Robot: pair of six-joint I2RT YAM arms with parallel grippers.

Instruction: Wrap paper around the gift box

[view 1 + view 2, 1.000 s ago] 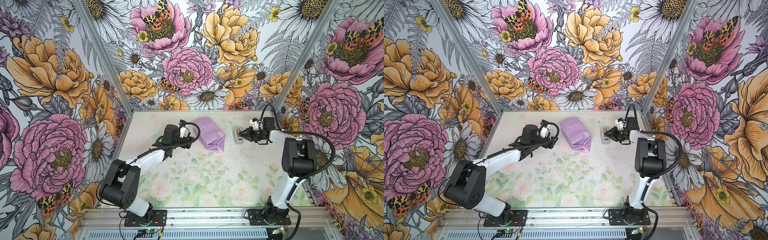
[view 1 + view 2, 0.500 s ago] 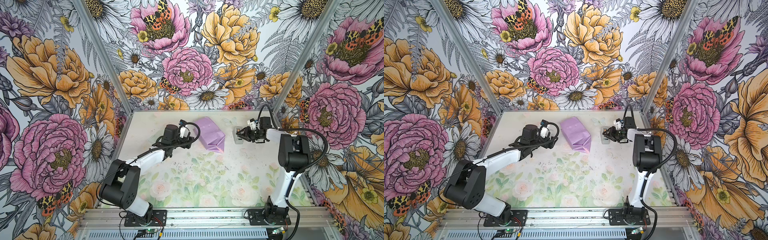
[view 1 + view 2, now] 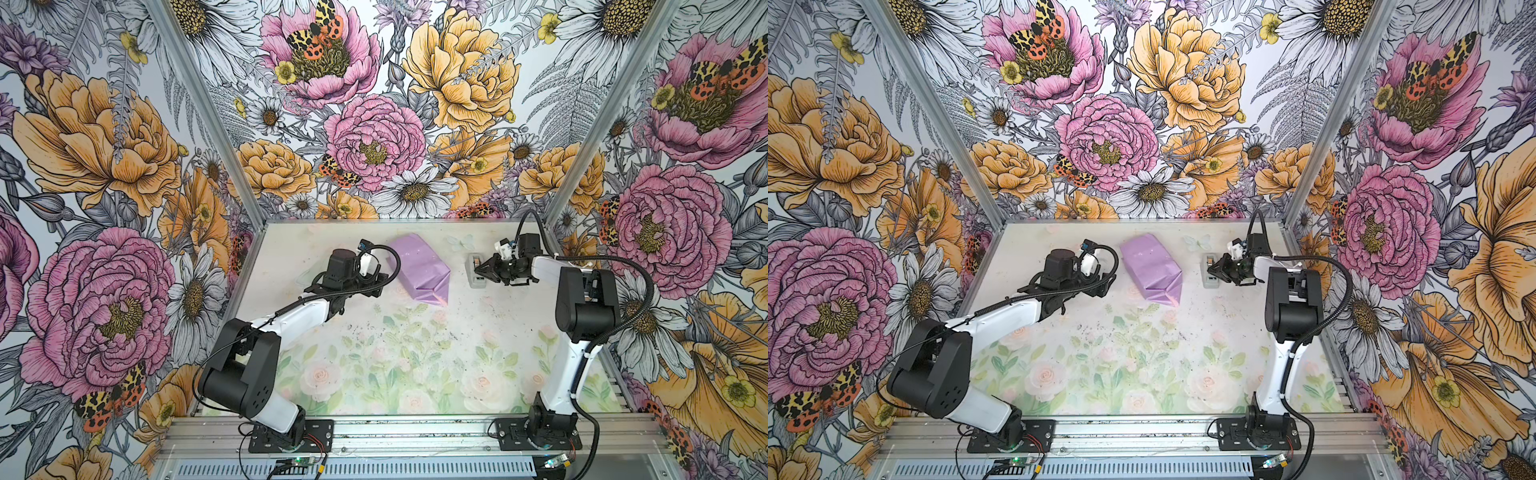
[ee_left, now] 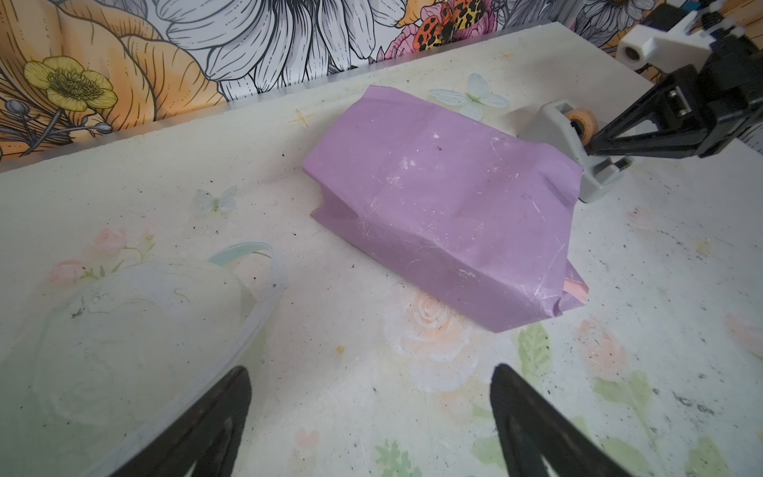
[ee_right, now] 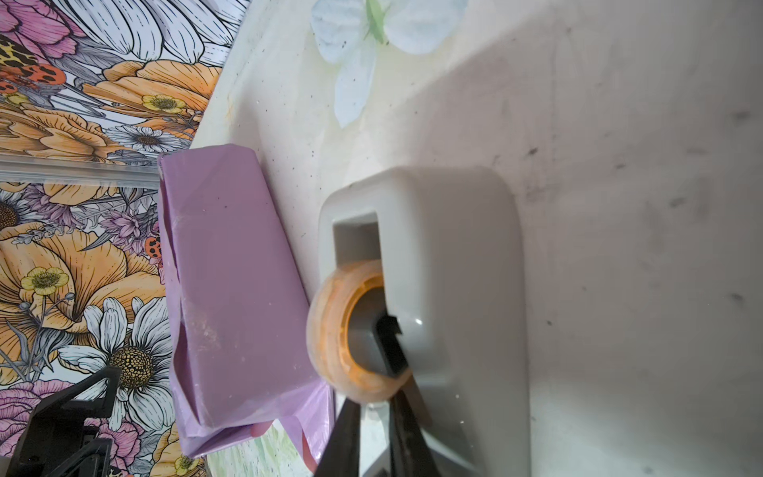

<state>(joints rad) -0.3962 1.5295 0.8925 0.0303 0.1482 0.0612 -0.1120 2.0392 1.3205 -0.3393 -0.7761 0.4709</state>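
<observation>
The gift box is hidden inside the paper [image 3: 419,266] [image 3: 1150,266], which forms a creased lilac parcel at the back middle of the table. One end of the parcel is loosely folded, with a pink flap showing [image 4: 697,289]. My left gripper [image 3: 376,284] [image 4: 369,371] stands open just left of the parcel, with nothing between its fingers. My right gripper [image 3: 478,271] [image 5: 371,398] is at the grey tape dispenser [image 3: 476,280] [image 5: 454,268], to the right of the parcel. Its jaws are pinched together at the lower rim of the orange tape roll [image 5: 330,330].
The floral enclosure walls [image 3: 374,124] stand close behind the parcel and on both sides. A pale curved shape printed on the tabletop shows beside my left finger in the left wrist view. The printed tabletop [image 3: 395,353] stretches toward the front rail.
My right gripper's jaws have closed at the tape roll on the dispenser. The left arm and the parcel have not moved.
</observation>
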